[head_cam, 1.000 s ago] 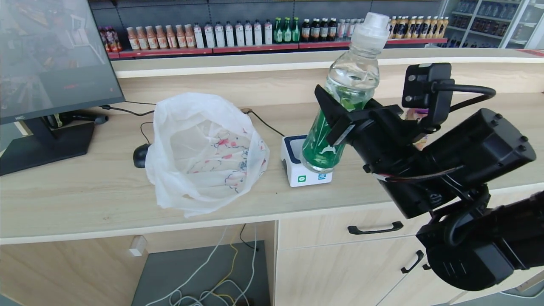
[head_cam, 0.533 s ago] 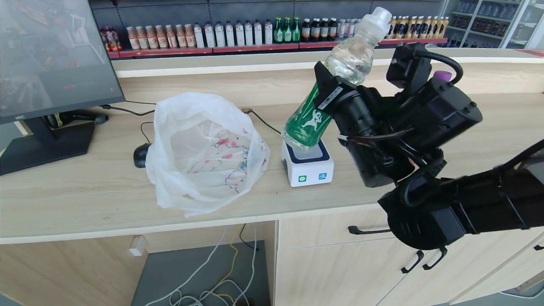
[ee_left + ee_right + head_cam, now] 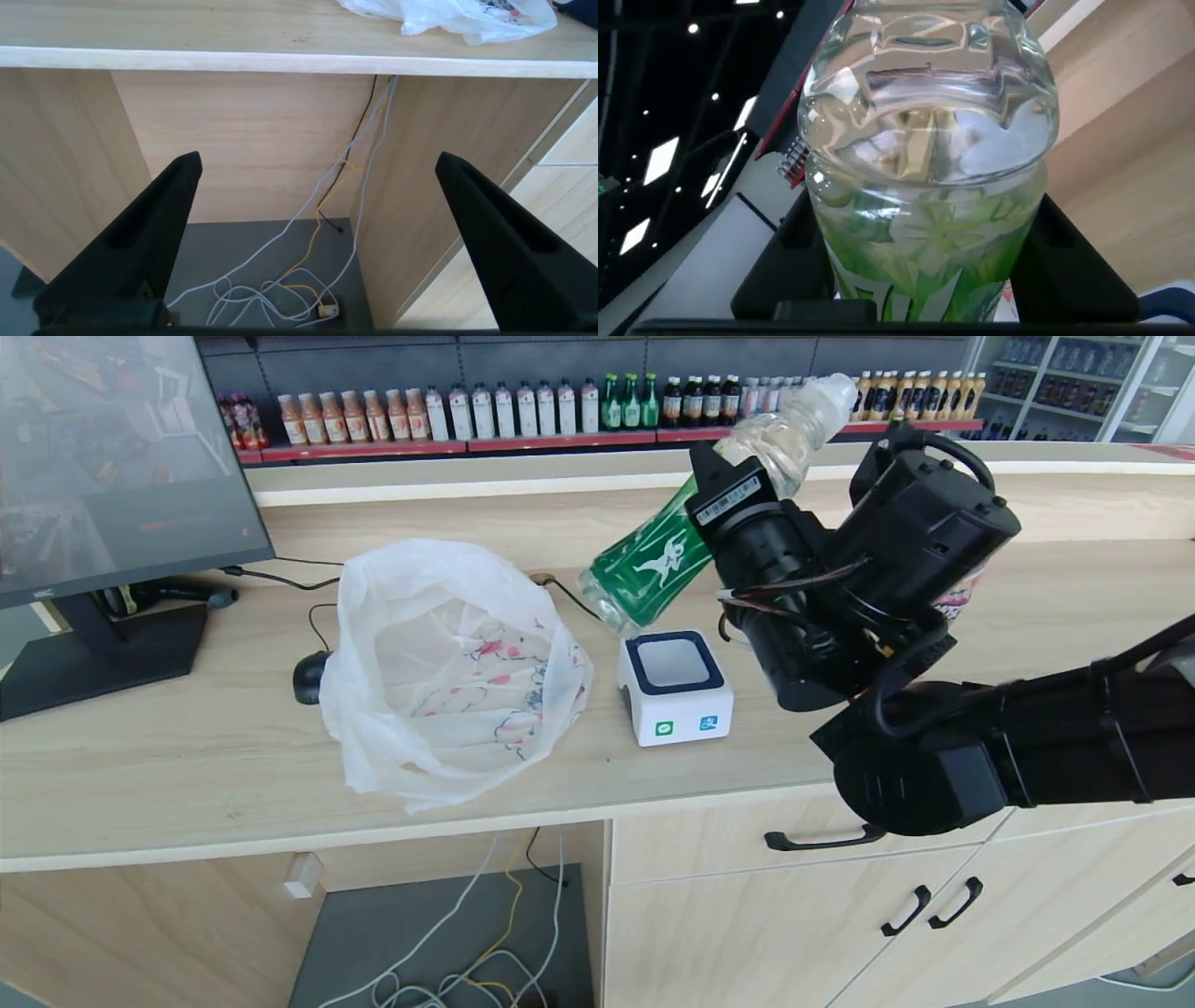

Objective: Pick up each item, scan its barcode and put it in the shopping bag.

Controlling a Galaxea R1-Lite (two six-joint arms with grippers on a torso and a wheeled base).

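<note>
Your right hand (image 3: 726, 490) is clamped on the bottle (image 3: 653, 565), gripping it about midway, just above the green label. The bottle is in the air and tilted: its base points down toward the robot's left and its pale cap points up and to the right. The base hangs above the tabletop (image 3: 187, 765), just past the far left corner of the scanner (image 3: 674, 695), without touching it. In the right wrist view you see the clear upper part of the bottle between the two dark fingers.

The scanner is a small white box with a dark-rimmed window facing up, and it stands just beside the shopping bag (image 3: 448, 672). The bag is white plastic and sits slumped on the tabletop with its mouth open toward you. A black mouse (image 3: 308, 677) lies against the bag's other side, and the monitor (image 3: 112, 457) stands farther left.

Your left hand (image 3: 313, 243) hangs in front of the tabletop edge with its fingers (image 3: 140, 243) spread wide and nothing between them, facing the recess where loose cables (image 3: 308, 280) lie on the floor
</note>
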